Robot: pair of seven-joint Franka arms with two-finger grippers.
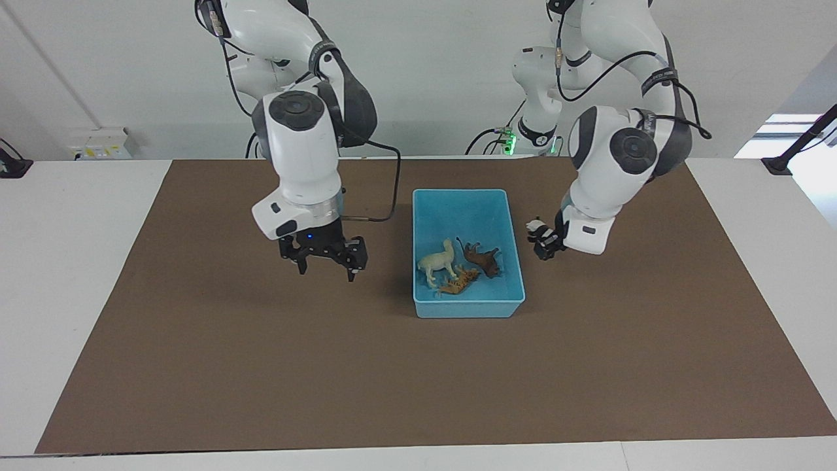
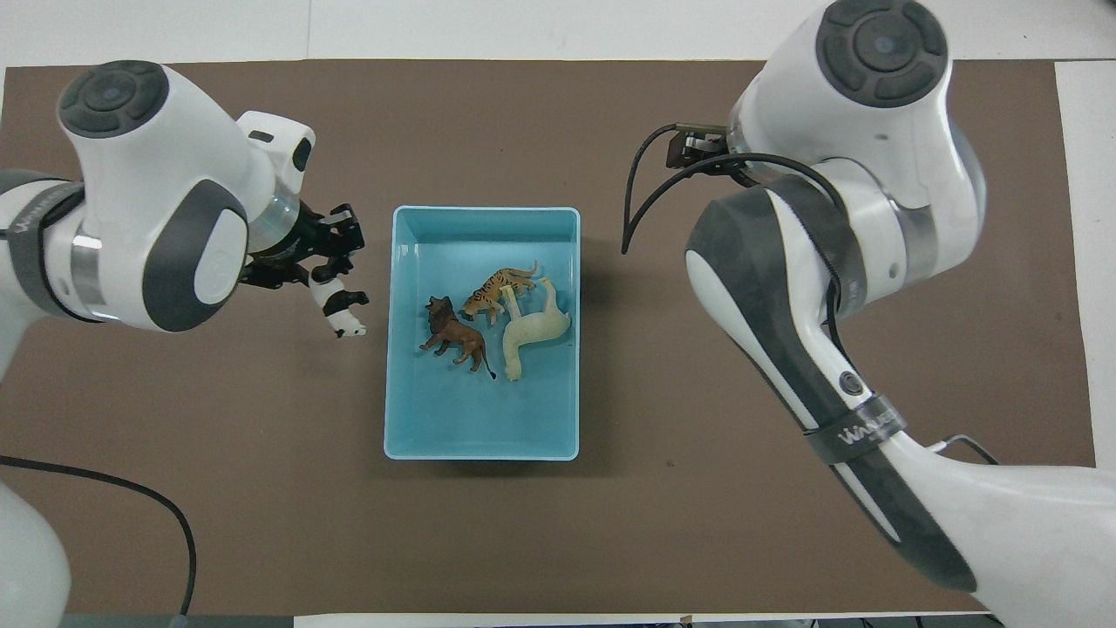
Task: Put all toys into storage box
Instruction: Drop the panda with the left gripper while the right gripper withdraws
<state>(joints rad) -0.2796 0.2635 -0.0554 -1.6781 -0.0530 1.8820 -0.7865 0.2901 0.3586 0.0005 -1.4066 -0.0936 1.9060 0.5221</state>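
My left pincer [image 1: 544, 243] pinched the panda [image 2: 342, 312], raised over the mat just beside the box [image 1: 468, 196], on the side toward my left arm's end of the surface. The box's long axis ran from the robots' edge toward the opposite edge, so I judged a short sideways carry over its long rim was what remained. Alpaca [image 1: 439, 261], tiger [image 1: 458, 282] and lion [image 1: 482, 259] lay inside. My right pincer [image 1: 325, 263] was moving, spread, over the mat.
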